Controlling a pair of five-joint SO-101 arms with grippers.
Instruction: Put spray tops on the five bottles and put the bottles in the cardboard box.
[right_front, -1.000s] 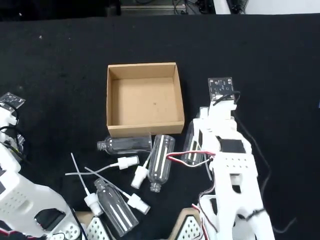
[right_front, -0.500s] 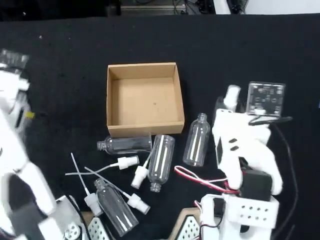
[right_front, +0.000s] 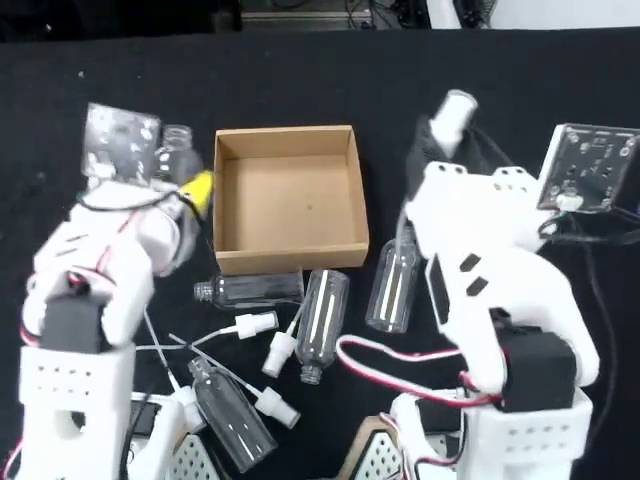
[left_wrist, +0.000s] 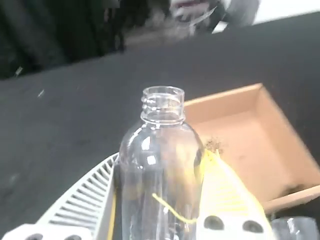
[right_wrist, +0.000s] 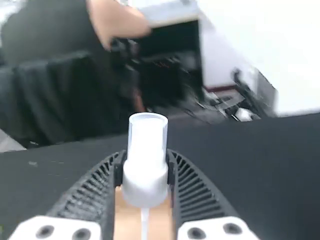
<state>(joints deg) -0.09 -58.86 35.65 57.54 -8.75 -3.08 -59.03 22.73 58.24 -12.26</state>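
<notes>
My left gripper (right_front: 180, 180) is shut on an open-necked clear bottle (right_front: 178, 142), held upright just left of the cardboard box (right_front: 288, 260). In the left wrist view the bottle (left_wrist: 160, 145) stands between the white and yellow fingers, with the box (left_wrist: 250, 140) behind it. My right gripper (right_front: 445, 125) hangs right of the box, shut on a white spray top (right_front: 457, 103). The right wrist view shows that spray top (right_wrist: 146, 150) clamped between black ribbed fingers (right_wrist: 192, 185), its tube pointing down.
Clear bottles lie in front of the box: one along its front wall (right_front: 250, 289), one beside it (right_front: 322, 318), one by the right corner (right_front: 392, 285), one near the table's front (right_front: 230, 415). Loose spray tops (right_front: 250, 325) (right_front: 275, 405) with long tubes lie among them.
Both arms have risen from low over the table. The left one swung up beside the box with the bottle. The right one lifted off the bottle by the box's corner, spray top in its fingers.
</notes>
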